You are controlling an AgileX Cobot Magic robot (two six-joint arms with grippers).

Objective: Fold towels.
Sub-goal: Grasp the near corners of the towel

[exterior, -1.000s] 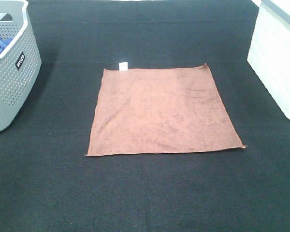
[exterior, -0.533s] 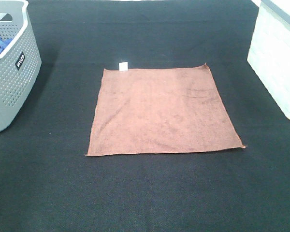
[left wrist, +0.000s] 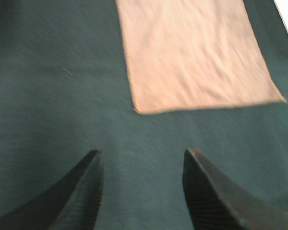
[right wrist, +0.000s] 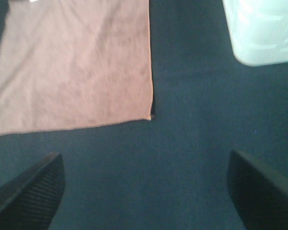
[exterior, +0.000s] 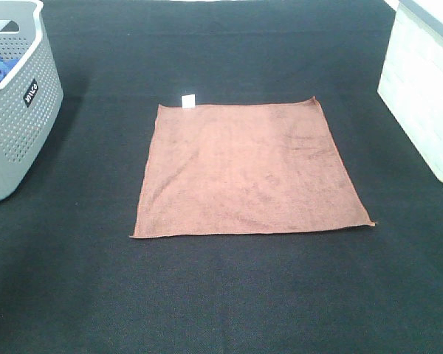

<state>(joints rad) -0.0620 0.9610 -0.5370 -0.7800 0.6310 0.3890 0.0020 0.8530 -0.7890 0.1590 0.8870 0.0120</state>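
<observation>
A reddish-brown square towel (exterior: 247,169) lies flat and spread out on the dark table, with a small white tag (exterior: 187,100) at its far left corner. Neither gripper shows in the exterior high view. In the left wrist view my left gripper (left wrist: 141,155) is open and empty over the dark mat, short of the towel's (left wrist: 194,52) near left corner. In the right wrist view my right gripper (right wrist: 146,165) is wide open and empty, short of the towel's (right wrist: 72,64) near right corner.
A grey perforated basket (exterior: 15,96) with something blue inside stands at the far left. A white bin (exterior: 424,81) stands at the far right; it also shows in the right wrist view (right wrist: 264,28). Dark mat (exterior: 229,295) surrounds the towel.
In the exterior high view a small dark shape has appeared at the left edge by the basket. The towel has not moved.
</observation>
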